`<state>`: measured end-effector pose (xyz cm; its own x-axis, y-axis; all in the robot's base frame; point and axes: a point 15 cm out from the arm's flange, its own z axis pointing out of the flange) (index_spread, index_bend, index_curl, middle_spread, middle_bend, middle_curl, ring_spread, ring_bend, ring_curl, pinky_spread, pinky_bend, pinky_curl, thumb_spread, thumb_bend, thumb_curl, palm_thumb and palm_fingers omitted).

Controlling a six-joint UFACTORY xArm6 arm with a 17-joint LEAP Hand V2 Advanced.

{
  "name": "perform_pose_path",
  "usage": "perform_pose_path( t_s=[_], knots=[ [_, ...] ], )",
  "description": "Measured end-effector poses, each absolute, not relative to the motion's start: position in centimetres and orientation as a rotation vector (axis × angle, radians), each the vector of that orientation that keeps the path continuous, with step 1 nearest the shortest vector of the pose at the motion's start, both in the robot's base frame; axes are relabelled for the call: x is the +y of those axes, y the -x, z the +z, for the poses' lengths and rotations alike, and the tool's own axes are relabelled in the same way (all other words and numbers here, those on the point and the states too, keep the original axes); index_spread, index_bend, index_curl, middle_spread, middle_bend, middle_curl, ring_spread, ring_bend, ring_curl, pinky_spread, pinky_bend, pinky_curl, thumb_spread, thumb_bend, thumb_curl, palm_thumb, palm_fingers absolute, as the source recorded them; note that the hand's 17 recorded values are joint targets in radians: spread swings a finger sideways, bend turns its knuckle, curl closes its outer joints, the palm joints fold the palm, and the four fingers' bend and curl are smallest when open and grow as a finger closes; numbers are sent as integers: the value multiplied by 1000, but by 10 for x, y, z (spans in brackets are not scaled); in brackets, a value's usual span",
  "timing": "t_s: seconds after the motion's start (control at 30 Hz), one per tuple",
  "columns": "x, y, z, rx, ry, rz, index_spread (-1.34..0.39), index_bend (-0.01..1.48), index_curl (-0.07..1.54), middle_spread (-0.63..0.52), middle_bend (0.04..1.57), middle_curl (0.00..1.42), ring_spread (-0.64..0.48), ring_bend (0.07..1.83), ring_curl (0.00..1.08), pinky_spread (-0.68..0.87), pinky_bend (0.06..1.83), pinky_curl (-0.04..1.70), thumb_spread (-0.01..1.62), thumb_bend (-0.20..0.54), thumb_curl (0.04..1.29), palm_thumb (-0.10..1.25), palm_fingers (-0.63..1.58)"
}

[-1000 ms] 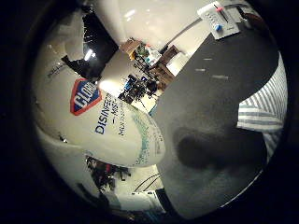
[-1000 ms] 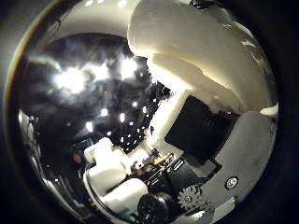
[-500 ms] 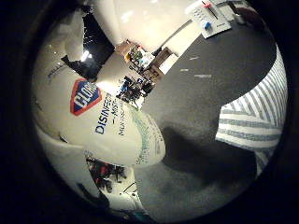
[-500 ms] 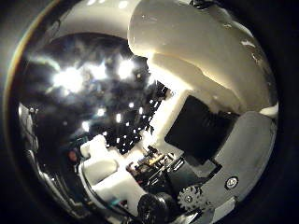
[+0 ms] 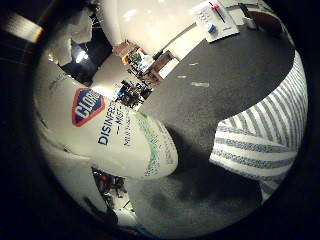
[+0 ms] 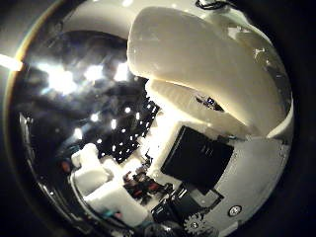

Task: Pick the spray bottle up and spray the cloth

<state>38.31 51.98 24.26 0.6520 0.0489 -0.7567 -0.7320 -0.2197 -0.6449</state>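
The white spray bottle (image 5: 110, 130), with a blue and red label, fills much of the little finger side palm view, close against the palm and held above the grey table (image 5: 200, 100). The grey-and-white striped cloth (image 5: 265, 125) lies on the table beside and below the bottle. In the thumb side palm view the bottle's white spray head (image 6: 197, 69) looms large, and my hand (image 6: 197, 168) shows its black and white fingers curled against it. The hand is shut on the bottle.
A white sheet with coloured marks (image 5: 212, 18) lies at the table's far edge. Boxes and clutter (image 5: 140, 70) stand in the room beyond the table. Ceiling lights (image 6: 74, 79) show in the thumb side view.
The hand has moved with the bottle toward the cloth: more of the striped cloth now shows. The spray head fills more of the thumb side view.
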Motion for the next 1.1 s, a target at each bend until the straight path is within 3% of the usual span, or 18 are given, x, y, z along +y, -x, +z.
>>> perform_pose_path(
  t_s=[0.17,0.47,0.7,1.1],
  knots=[
    [522,-380,241,564,1664,789,-568,545,512,-326,697,425,-334,1065,368,-311,1049,432,1116,-34,490,385,756],
    [523,-378,241,567,1663,798,-546,474,486,-233,526,382,-162,939,266,214,1163,413,1109,-26,399,324,505],
    [518,-384,255,555,1653,778,-530,449,474,-212,500,381,-129,922,225,329,1160,364,1100,-25,381,321,487],
    [504,-387,280,534,1651,748,-517,411,460,-205,461,380,-107,905,169,391,1138,261,1104,-21,376,346,481]
  ],
)
